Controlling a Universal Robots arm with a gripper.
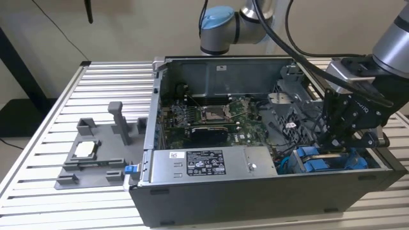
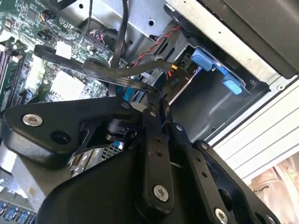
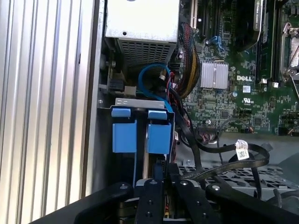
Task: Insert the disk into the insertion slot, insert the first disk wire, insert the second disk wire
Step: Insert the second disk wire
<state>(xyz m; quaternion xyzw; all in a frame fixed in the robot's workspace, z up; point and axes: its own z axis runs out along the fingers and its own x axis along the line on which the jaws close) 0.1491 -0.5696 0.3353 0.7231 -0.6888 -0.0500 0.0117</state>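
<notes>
Disk: you see its blue carrier (image 1: 326, 160) seated in the insertion slot (image 1: 290, 165), at the case corner nearest the exterior view's right. The metal body is hidden, so its long axis cannot be read.
Carrier tabs: two blue tabs (image 3: 140, 130), side by side, face outward from the bay in the first wrist view; two blue tabs (image 2: 217, 70) also show in the second wrist view.
Gripper: one, black (image 1: 342, 143), standing directly over the carrier. Its linkage bars meet close together above the tabs in both wrist views (image 3: 158, 179) (image 2: 152, 95).
Fingers: drawn together; they most likely clamp something.
Wires: a blue cable (image 3: 149, 77) loops just beyond the tabs; flat black cables (image 3: 224, 154) run beside the bay, one carrying a white tag.
Computer case: one, black (image 1: 255, 196), lying open on the slatted counter (image 1: 108, 81).
Inside the case: one green motherboard (image 1: 217, 117) and one grey power-supply box (image 1: 204, 165).
Fixture: one grey plastic fixture (image 1: 96, 158) with upright posts, on the counter at the exterior view's left, well apart from the gripper.
</notes>
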